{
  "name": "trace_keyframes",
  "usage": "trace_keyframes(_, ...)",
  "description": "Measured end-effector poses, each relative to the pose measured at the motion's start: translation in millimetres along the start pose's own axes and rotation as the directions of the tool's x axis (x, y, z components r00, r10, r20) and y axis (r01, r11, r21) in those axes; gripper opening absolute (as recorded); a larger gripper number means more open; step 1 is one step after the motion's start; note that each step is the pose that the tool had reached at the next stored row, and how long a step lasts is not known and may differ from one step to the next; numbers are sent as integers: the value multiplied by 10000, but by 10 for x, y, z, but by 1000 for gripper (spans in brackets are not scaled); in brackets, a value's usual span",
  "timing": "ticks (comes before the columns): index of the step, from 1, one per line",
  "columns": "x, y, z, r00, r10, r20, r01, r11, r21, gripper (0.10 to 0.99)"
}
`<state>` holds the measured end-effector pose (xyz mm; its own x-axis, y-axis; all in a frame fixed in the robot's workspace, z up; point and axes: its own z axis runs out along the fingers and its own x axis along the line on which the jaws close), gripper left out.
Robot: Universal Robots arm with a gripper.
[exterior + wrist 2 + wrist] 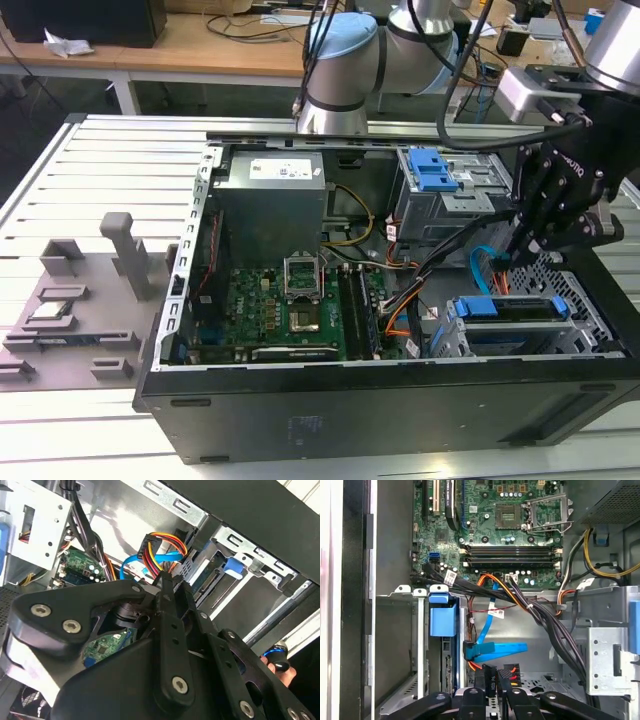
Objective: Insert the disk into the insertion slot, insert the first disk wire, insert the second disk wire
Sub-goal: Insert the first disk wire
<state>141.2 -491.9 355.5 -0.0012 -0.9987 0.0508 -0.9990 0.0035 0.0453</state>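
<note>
Gripper (pixel 522 243) is recorded inside the open computer case (pixel 350 420), closed narrowly on the dark plug of the orange-red wire bundle (pixel 162 547) — plug pinched between the fingertips. Disk (pixel 508 308), in its blue frame, is seated in the perforated drive cage (pixel 585 300) just below the gripper. Blue cable (pixel 495 650) is looped close beyond the fingertips — not gripped.

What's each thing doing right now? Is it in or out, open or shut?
disk: sitting inside the insertion slot.
insertion slot: filled by the disk.
first disk wire: curving beside the disk; can't tell if plugged.
second disk wire: plug pinched by the gripper.
gripper: shut on the second disk wire.
computer case: side open.
</note>
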Motion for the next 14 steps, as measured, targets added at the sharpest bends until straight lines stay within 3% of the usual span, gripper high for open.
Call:
trace_keyframes(2, 0, 0, 21, 10000, 2, -51, -2, 10000, 0, 239)
trace_keyframes(6, 0, 0, 22, 10000, 3, -52, -3, 10000, 0, 239)
trace_keyframes(7, 0, 0, 22, 10000, 2, -53, -2, 10000, 0, 169)
trace_keyframes(11, 0, 0, 22, 10000, 2, -54, -2, 10000, -1, 169)
trace_keyframes(14, 76, 0, 26, 10000, 2, -54, -2, 10000, -1, 169)
